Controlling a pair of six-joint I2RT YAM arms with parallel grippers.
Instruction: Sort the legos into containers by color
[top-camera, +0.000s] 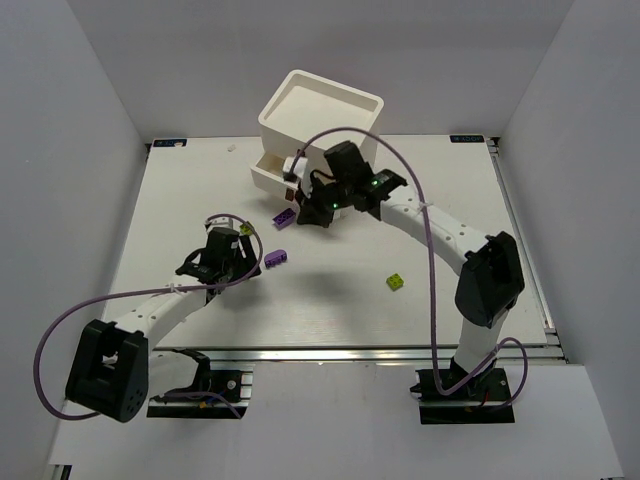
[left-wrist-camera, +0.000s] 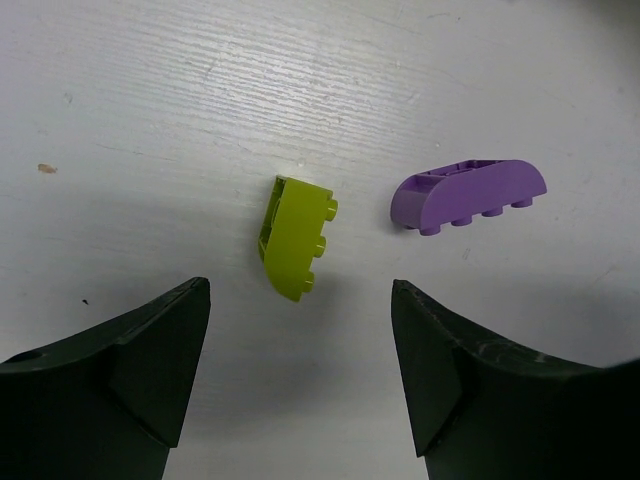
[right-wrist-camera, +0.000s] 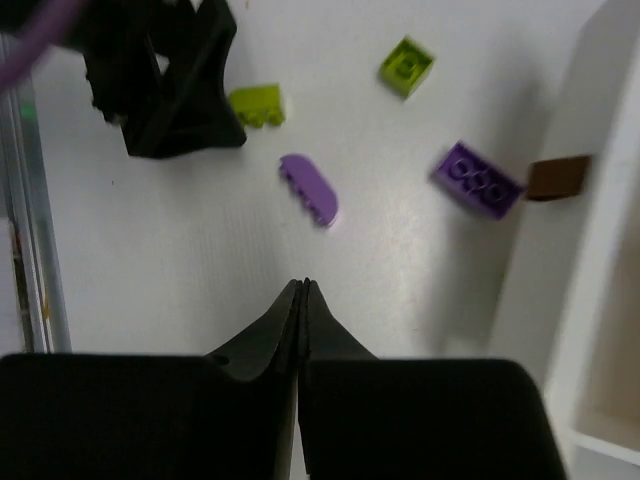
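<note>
A lime sloped lego (left-wrist-camera: 295, 237) lies on the table just ahead of my open, empty left gripper (left-wrist-camera: 300, 290), between its fingers' lines. A purple curved lego (left-wrist-camera: 468, 193) lies to its right and also shows in the top view (top-camera: 276, 261). A purple rectangular lego (top-camera: 284, 217) lies by the white chest (top-camera: 320, 115), near a brown drawer pull (right-wrist-camera: 558, 177). My right gripper (right-wrist-camera: 302, 285) is shut and empty, hovering in front of the chest (top-camera: 308, 205). Small lime legos lie near the left gripper (top-camera: 246, 229) and alone at centre right (top-camera: 397, 282). No dark green legos show.
The chest's lowest drawer (top-camera: 268, 175) is slid out toward the left front. The right arm's purple cable (top-camera: 430, 240) arcs over the middle of the table. White walls enclose the table on three sides.
</note>
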